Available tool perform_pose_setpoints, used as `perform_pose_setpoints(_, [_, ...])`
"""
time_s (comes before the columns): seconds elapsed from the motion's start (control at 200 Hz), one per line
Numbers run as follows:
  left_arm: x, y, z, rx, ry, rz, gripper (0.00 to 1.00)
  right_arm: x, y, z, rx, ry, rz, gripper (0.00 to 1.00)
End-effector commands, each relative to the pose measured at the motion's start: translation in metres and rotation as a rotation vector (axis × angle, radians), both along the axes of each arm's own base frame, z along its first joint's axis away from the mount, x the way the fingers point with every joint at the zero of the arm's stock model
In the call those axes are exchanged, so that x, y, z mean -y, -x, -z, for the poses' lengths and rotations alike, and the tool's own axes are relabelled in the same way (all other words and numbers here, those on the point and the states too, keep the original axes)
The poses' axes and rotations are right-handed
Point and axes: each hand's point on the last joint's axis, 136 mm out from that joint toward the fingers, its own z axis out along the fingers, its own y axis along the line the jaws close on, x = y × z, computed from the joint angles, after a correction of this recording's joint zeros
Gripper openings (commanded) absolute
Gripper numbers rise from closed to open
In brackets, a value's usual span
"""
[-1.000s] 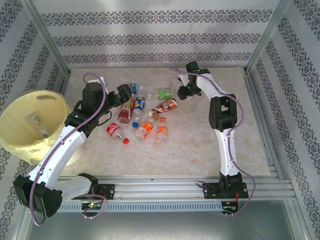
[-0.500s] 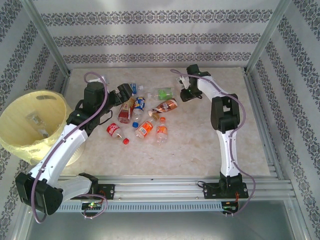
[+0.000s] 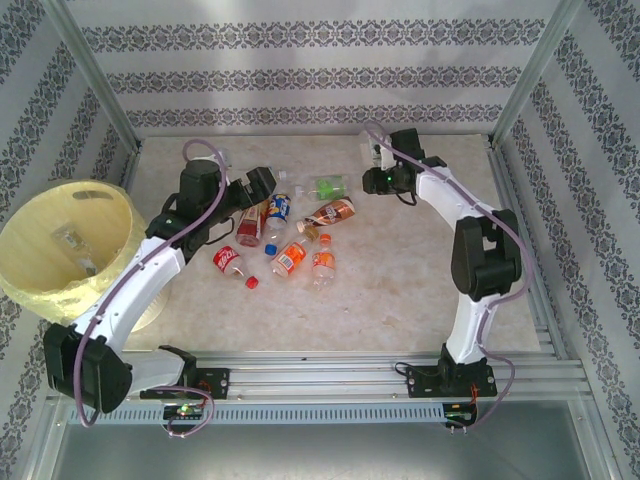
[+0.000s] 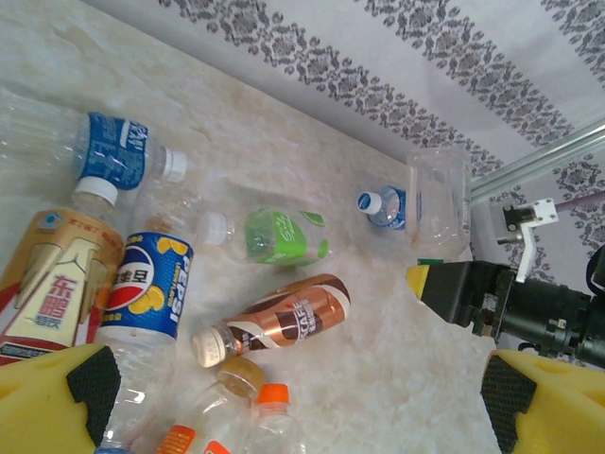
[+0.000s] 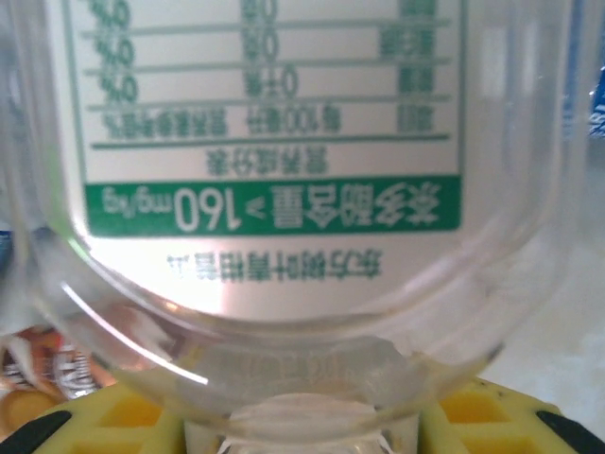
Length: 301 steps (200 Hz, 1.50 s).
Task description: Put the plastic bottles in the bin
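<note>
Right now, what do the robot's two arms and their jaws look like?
The left arm and the right arm have smooth white tube-shaped links joined by chunky black joints. A thin purple-grey cable loops along each one. The jaws are bright yellow with black pads.

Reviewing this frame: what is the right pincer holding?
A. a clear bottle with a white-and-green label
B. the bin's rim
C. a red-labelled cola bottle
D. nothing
A: the right wrist view shows the clear bottle, with its white-and-green label, clamped in the shut right pincer.
</note>
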Motion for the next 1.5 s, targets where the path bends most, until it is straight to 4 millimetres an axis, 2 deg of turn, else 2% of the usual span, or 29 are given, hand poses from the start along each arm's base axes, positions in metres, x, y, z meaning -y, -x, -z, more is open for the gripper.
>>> perform_pose_setpoints(0.0, [0.019, -0.002, -0.002, 0.019, 0.055, 0.065, 1.00, -0.025, 0.007, -0.025, 0.060, -0.131, 0.022, 0.25])
perform_pose_setpoints(0.15, [0.033, -0.005, 0.002, 0.019, 0.095, 0.120, 1.00, -0.043, 0.037, -0.029, 0.060, -0.161, 0.000, 0.25])
perform_pose_setpoints(0.42, [0.069, -0.017, 0.009, 0.003, 0.206, 0.234, 1.00, -0.096, 0.096, -0.039, -0.005, -0.355, -0.176, 0.26])
perform_pose_setpoints(0.64, [0.108, -0.021, 0.013, -0.013, 0.214, 0.333, 1.00, -0.132, 0.127, -0.043, 0.000, -0.377, -0.321, 0.28])
perform_pose_setpoints(0.829, [0.123, -0.028, 0.024, -0.052, 0.178, 0.346, 1.00, -0.149, 0.139, -0.051, 0.017, -0.396, -0.393, 0.29])
perform_pose_setpoints(0.904, [0.123, -0.031, 0.030, -0.075, 0.161, 0.329, 1.00, -0.152, 0.144, -0.052, 0.017, -0.387, -0.421, 0.29])
perform_pose_setpoints(1.119, [0.105, -0.040, 0.048, -0.135, 0.081, 0.215, 1.00, -0.155, 0.150, -0.060, 0.021, -0.395, -0.459, 0.30])
perform_pose_setpoints(1.279, [0.107, -0.045, 0.048, -0.149, 0.052, 0.225, 1.00, -0.160, 0.156, -0.064, 0.019, -0.407, -0.496, 0.31])
perform_pose_setpoints(1.499, [0.107, -0.052, 0.060, -0.199, 0.015, 0.209, 0.99, -0.166, 0.161, -0.067, 0.001, -0.394, -0.537, 0.31])
